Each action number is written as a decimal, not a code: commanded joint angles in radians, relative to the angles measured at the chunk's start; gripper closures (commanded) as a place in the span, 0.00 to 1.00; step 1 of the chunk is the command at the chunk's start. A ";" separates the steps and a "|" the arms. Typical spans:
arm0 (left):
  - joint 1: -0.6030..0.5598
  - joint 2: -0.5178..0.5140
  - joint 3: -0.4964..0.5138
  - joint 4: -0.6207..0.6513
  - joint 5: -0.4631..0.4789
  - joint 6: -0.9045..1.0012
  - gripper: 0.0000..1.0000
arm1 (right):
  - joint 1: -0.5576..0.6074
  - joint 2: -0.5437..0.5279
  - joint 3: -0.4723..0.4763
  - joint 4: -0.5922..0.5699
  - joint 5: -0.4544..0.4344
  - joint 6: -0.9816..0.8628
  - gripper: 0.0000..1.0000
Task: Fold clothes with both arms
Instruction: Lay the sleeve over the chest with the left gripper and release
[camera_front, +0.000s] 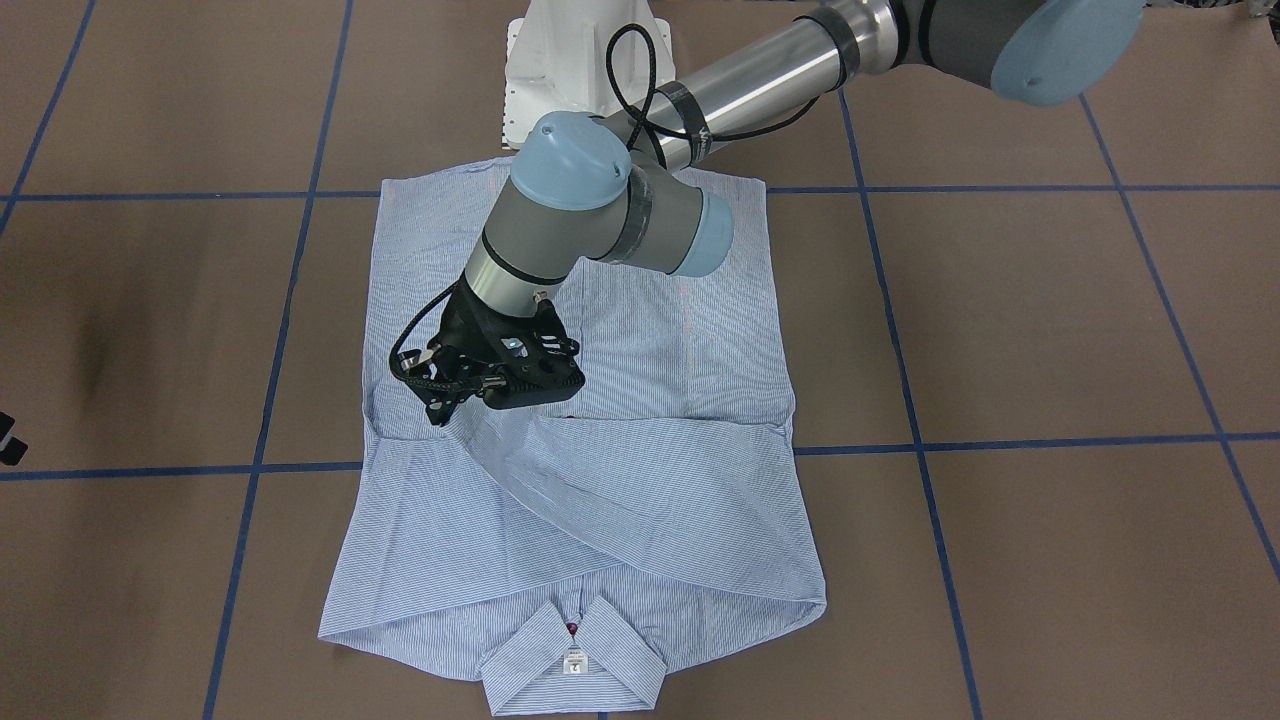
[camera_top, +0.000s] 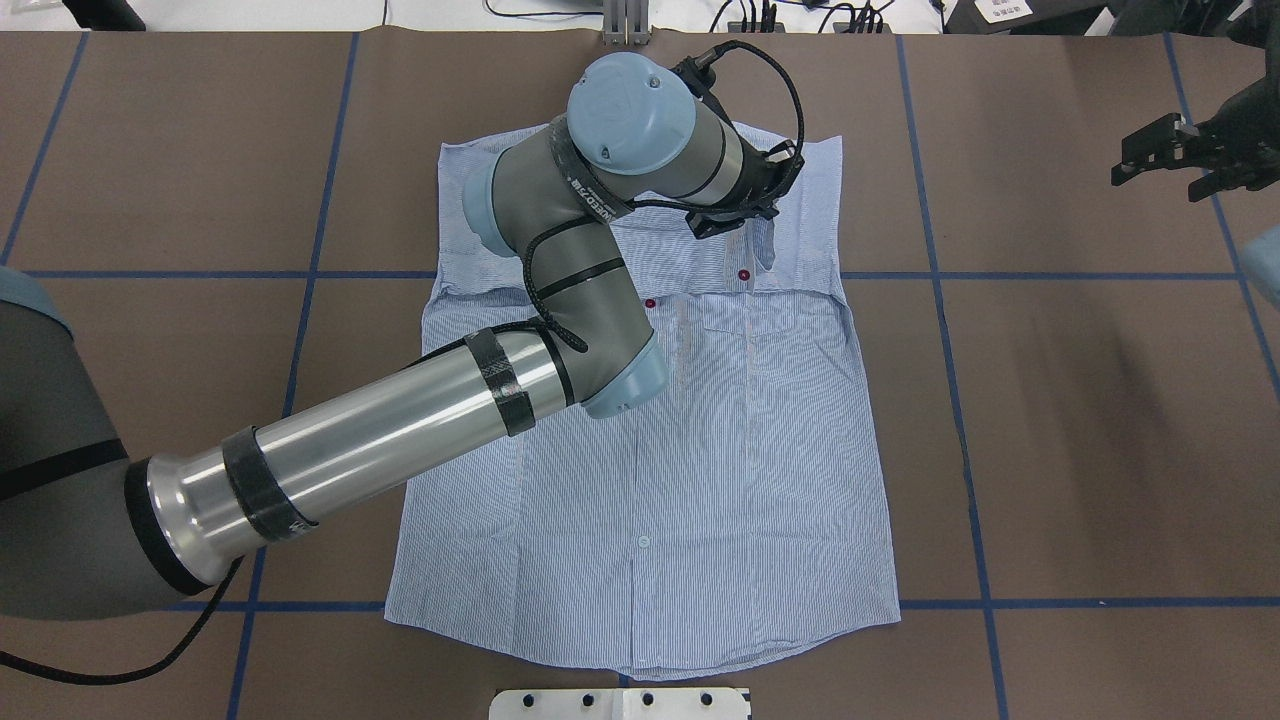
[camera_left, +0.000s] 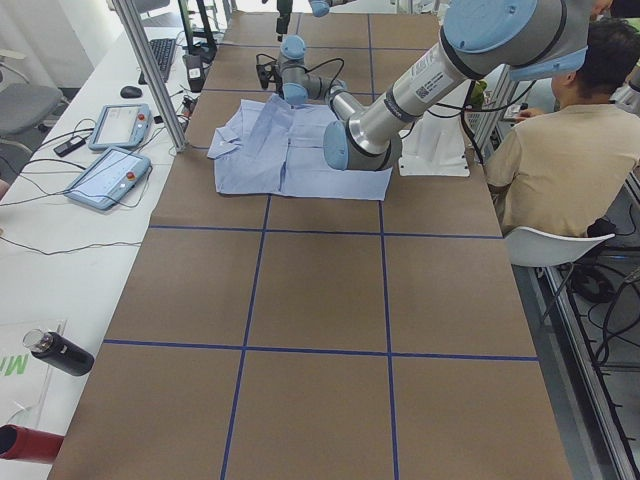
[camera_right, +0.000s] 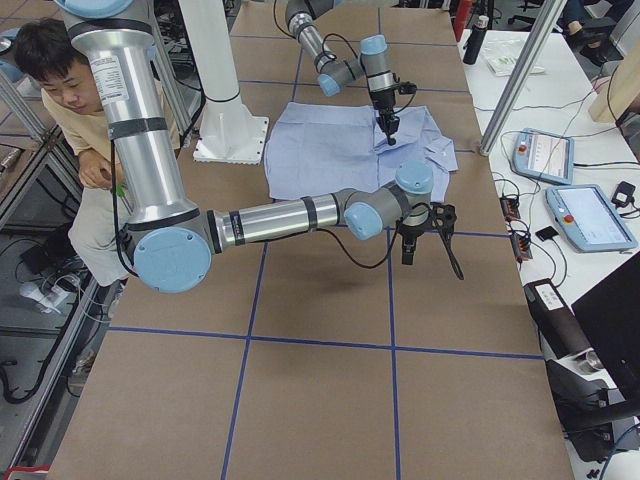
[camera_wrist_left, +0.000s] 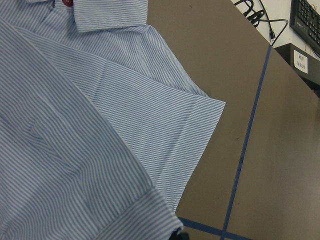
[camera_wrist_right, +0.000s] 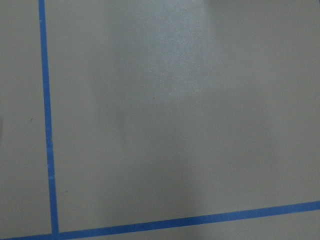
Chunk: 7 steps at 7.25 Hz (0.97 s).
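Robotics lab, grid-taped table (camera_left: 310, 290), teach pendants (camera_left: 107, 176), seated person (camera_left: 555, 150)

Two arms (camera_top: 380, 440): silver tubes, grey joints, pale blue caps, black tape bands, black braided cables, black tools (camera_front: 455, 400).

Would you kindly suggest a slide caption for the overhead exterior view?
Left arm's black two-finger tool above a light blue-and-white striped shirt laid on the brown table.

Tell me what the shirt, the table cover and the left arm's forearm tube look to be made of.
shirt: thin woven fabric, likely cotton, matte; it shows fine stripes and soft creases.
table cover: probably paper or card; it is a flat brown sheet with little glare.
forearm tube: bare metal, perhaps aluminium; it has a bright, streaked shine.
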<state>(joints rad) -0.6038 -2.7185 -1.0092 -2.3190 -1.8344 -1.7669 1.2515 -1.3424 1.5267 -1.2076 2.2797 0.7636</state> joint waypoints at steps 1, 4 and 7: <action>0.002 -0.003 0.003 -0.014 0.004 -0.002 1.00 | -0.001 0.000 -0.011 0.000 0.000 -0.003 0.00; 0.004 -0.038 0.065 -0.056 0.061 -0.002 0.64 | -0.001 -0.004 0.000 0.000 0.004 0.009 0.00; 0.006 -0.037 0.057 -0.068 0.054 0.007 0.09 | -0.047 -0.104 0.087 0.162 0.044 0.143 0.00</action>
<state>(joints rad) -0.5976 -2.7559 -0.9447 -2.3857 -1.7779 -1.7650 1.2360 -1.4101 1.5895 -1.1362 2.3022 0.8217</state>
